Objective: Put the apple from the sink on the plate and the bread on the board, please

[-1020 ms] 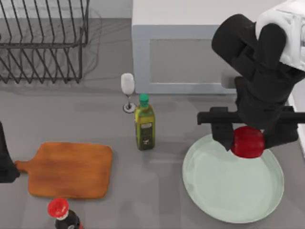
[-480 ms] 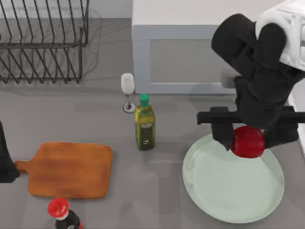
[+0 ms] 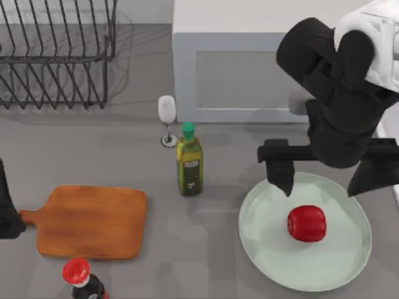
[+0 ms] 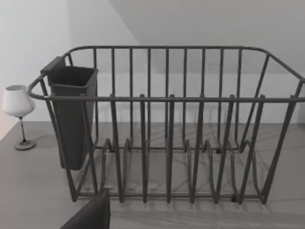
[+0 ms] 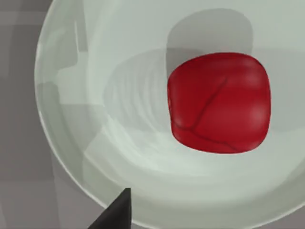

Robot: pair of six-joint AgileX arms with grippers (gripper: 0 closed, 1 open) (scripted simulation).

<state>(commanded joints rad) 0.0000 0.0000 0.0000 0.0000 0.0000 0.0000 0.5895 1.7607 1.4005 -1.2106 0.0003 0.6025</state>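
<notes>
The right pincer (image 3: 325, 180) has spread open, dropping the apple (image 3: 307, 223) onto the plate (image 3: 268, 249).

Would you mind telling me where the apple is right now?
The apple lies on the plate at the right side of the table in the top view, just below the open right claw, which is apart from it.

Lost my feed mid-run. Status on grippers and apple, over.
Right gripper open above the plate's far side. Apple on the plate, free of the fingers. Left arm parked at the table's left edge. Board bare.
</notes>
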